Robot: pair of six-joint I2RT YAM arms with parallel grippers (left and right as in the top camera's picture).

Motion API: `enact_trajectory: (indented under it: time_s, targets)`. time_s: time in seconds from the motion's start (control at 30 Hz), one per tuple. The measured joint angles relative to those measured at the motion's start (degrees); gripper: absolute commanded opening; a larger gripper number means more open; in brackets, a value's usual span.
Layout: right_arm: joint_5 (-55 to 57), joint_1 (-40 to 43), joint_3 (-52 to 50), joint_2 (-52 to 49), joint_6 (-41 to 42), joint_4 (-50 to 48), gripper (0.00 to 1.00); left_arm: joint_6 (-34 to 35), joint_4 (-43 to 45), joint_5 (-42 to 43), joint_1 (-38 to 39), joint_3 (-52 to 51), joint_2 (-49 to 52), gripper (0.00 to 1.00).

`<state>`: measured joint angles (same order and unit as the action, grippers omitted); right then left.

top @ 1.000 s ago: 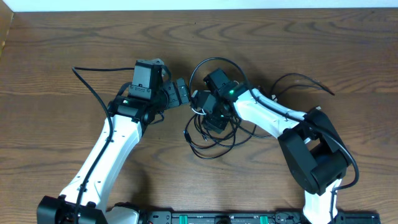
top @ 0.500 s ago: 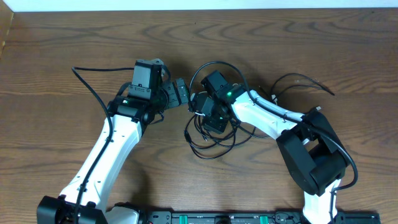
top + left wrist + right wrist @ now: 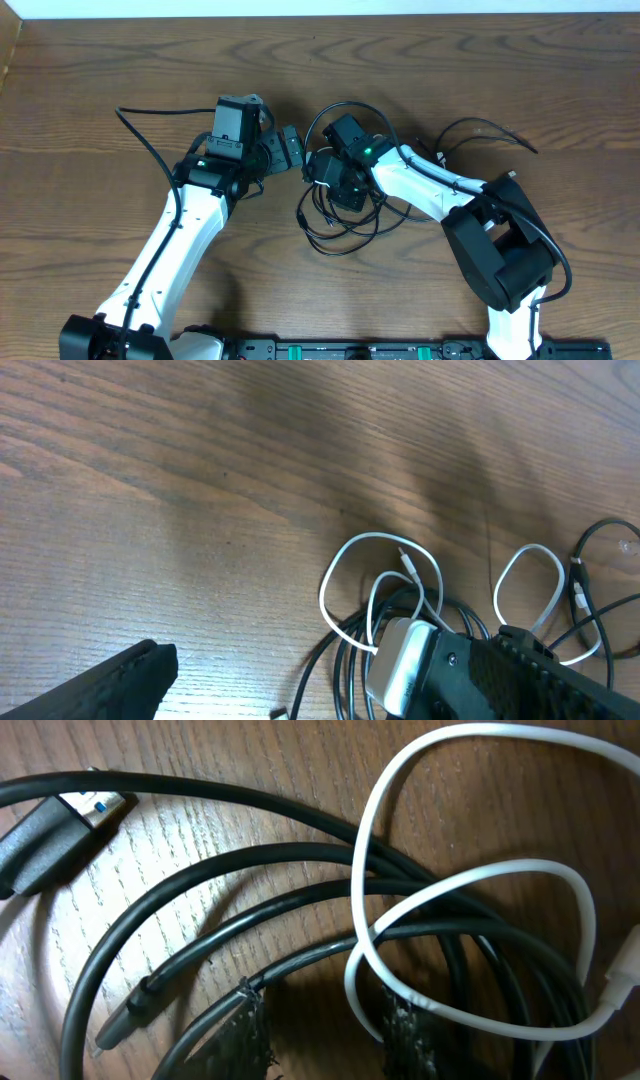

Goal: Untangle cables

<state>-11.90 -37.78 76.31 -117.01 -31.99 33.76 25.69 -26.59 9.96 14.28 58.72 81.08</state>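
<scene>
Untangling barely begun: the cables (image 3: 340, 225) lie knotted in one heap beneath the right gripper (image 3: 325, 1040), whose jaws straddle the white cable (image 3: 470, 870) unclamped. The left gripper (image 3: 290, 150), just beside, gapes empty.

Brown wood-grain table (image 3: 100, 80) — pale strip (image 3: 300, 8) along far edge.
</scene>
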Motion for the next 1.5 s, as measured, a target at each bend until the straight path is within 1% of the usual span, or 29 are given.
enact_trajectory:
  time_s: [0.1, 0.3, 0.33, 0.4, 0.47, 0.53, 0.57, 0.6, 0.63, 0.7, 0.9, 0.93, 1.13, 1.5]
  targets:
    - [-0.02, 0.04, 0.0, -0.02, -0.22, 0.0, 0.28, 0.0, 0.0, 0.0, 0.0, 0.0, 0.0, 1.0]
    - [-0.33, 0.07, 0.15, -0.5, -0.42, -0.31, 0.34, 0.0, 0.0, -0.02, 0.0, 0.0, 0.0, 1.0]
    - [-0.44, 0.09, 0.37, -0.72, -0.55, -0.31, 0.36, 0.0, 0.0, -0.02, 0.0, 0.0, 0.0, 1.0]
    - [-0.94, 0.11, 1.03, -1.33, -0.66, -0.35, 0.47, 0.0, 0.02, -0.04, 0.0, 0.0, 0.0, 1.0]
    - [-1.51, 0.11, 1.73, -1.92, -1.25, -0.42, 0.51, 0.0, 0.02, -0.17, -0.04, 0.0, 0.0, 1.0]
    - [-1.84, 0.11, 2.14, -2.29, -1.49, -0.46, 0.51, 0.0, 0.02, -0.22, -0.07, 0.0, 0.0, 1.0]
    - [-1.92, 0.11, 2.27, -2.38, -1.53, -0.44, 0.5, 0.02, 0.02, -0.24, -0.07, 0.0, 0.0, 1.0]
    - [-1.92, 0.11, 2.29, -2.4, -1.53, -0.46, 0.47, 0.02, 0.02, -0.26, -0.07, 0.0, 0.0, 1.0]
    - [-1.95, 0.11, 2.32, -2.4, -1.53, -0.48, 0.39, 0.02, 0.02, -0.26, -0.11, 0.0, 0.0, 1.0]
    - [-1.64, 0.13, 2.36, -2.49, -1.51, -0.79, 0.19, 0.0, 0.0, -0.24, -0.15, 0.0, 0.0, 1.0]
    - [-1.86, 0.37, 2.93, -2.84, -1.46, 0.5, 0.03, 0.02, 0.0, -0.39, -0.2, 0.0, 0.0, 1.0]
    - [-2.14, 0.37, 3.04, -2.84, -1.46, 1.22, 0.01, 0.0, 0.0, -0.42, -0.2, 0.0, 0.0, 1.0]
    - [-5.11, 0.37, 3.21, -2.84, -1.42, 6.45, 0.01, 0.0, 0.0, -0.42, -0.2, 0.0, 0.0, 1.0]
    - [-16.96, 0.44, 1.95, -3.02, -1.4, 20.63, 0.01, 0.0, 0.0, -0.39, -0.2, 0.0, 0.0, 1.0]
